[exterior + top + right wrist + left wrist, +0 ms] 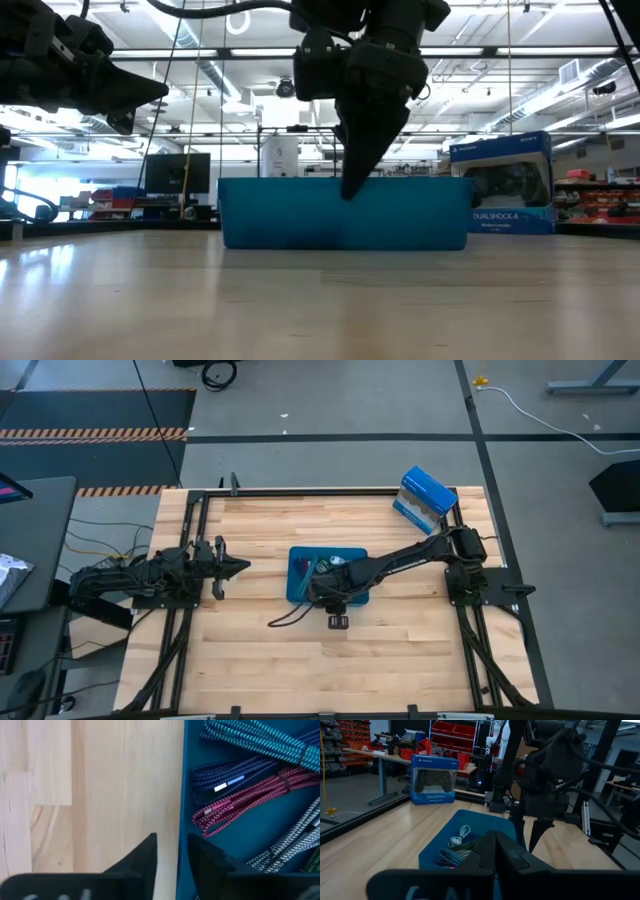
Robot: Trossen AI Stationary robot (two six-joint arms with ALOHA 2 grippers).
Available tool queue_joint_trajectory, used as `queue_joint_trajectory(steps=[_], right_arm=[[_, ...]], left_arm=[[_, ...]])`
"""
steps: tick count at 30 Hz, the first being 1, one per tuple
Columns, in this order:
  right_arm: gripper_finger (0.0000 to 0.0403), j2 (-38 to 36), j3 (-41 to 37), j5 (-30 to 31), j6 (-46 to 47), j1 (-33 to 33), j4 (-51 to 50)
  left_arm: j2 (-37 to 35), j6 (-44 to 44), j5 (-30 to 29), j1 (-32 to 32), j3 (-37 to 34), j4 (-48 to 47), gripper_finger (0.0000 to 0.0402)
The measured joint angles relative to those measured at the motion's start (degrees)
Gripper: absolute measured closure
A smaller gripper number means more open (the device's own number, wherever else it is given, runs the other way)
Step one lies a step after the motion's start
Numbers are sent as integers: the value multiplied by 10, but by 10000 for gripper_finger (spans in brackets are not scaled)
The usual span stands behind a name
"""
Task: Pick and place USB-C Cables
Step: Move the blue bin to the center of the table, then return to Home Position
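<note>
The blue tray sits mid-table and holds several coiled cables. The right wrist view shows teal, purple, magenta and grey bundles lying on the tray floor, with a green one at the picture's edge. My right gripper points down at the tray's wall, narrowly open and empty, with one finger over the table and one over the tray. My left gripper hovers shut at the table's left.
A blue-and-white controller box stands near the far right corner. Bare wood lies left and near of the tray.
</note>
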Motion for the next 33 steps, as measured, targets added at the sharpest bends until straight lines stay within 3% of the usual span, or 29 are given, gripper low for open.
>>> queue_joint_trajectory(steps=[7,13,19,23,26,31,33], right_arm=[[252,0,40,2,-9,0,-44],[251,-17,104,3,-28,-1,-119],[252,-87,99,37,-25,-10,-110],[253,-158,40,90,6,-29,-121],[270,-221,-32,89,37,-51,-122],[380,-332,-193,58,55,-89,-72],[391,-381,-265,52,49,-104,-8]], left_arm=[[0,0,0,0,0,0,397],[0,1,0,0,0,0,397],[0,0,2,0,0,-4,397],[0,0,16,0,0,-7,397],[0,0,23,0,0,-9,397],[0,0,24,0,1,-10,397],[0,0,26,0,1,-11,397]])
